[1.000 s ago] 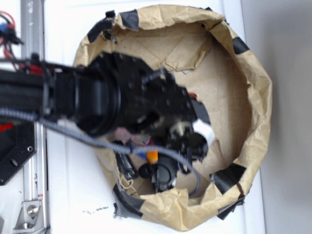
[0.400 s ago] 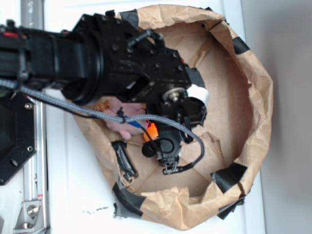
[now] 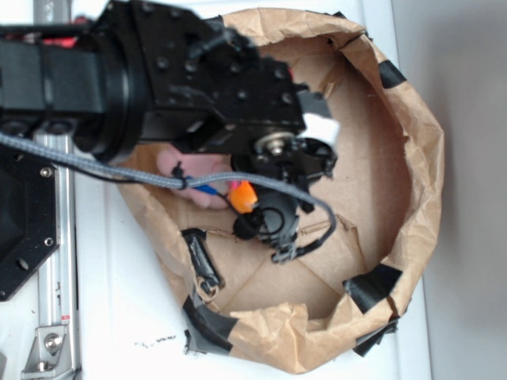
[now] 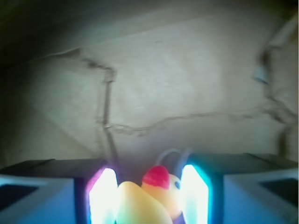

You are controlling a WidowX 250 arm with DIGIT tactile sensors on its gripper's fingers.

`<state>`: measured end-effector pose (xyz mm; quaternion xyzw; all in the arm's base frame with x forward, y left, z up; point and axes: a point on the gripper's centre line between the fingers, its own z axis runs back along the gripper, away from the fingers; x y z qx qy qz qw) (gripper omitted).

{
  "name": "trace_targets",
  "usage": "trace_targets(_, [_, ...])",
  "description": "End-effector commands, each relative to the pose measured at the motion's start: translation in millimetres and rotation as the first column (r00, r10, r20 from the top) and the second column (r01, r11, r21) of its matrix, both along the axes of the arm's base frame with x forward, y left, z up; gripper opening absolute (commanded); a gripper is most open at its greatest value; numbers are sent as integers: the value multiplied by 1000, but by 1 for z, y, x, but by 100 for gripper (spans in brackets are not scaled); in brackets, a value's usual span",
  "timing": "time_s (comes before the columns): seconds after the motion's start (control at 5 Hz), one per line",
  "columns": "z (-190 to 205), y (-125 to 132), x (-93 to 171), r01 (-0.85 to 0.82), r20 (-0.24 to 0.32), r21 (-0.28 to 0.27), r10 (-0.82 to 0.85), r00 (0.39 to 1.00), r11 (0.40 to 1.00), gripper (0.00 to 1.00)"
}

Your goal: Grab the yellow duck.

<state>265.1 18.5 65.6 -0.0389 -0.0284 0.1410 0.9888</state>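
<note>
Whereas a second ago my arm (image 3: 119,79) lay low across the paper bag (image 3: 412,158), it now sits higher in the exterior view, its black body up near the top rim, and the wrist has climbed with it. As it rose, more of the pink plush (image 3: 186,170) came into sight under the arm, against the bag's left wall, and the floor at the lower end of the bag has opened up.

From the wrist camera I see the jaws (image 4: 148,196) closed in on the yellow duck (image 4: 152,198): both lit fingers (image 4: 103,196) press its sides, with its red beak poking up between them. In the exterior view I can only make out an orange patch below the wrist, so the duck itself is mostly hidden there, somewhere left of the bag's middle. I cannot tell whether it is touching the floor or lifted off it.

Counting what I have: one duck, one pink plush, one brown paper bag with its rim rolled down, and one grey braided cable (image 3: 95,166) looping from the arm across to the wrist. Black tape patches (image 3: 372,286) show at several spots round the rim; I count at least five. The bag rests on the white desk (image 3: 127,309), with one metal rail (image 3: 55,261) along the left edge.
</note>
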Motion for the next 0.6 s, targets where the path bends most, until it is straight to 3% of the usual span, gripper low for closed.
trace_targets(0.0, [64,22,-6,-141,83,76,134,987,987,0])
trace_targets(0.4, [84,16,-4,-135,113,84,125,986,987,0])
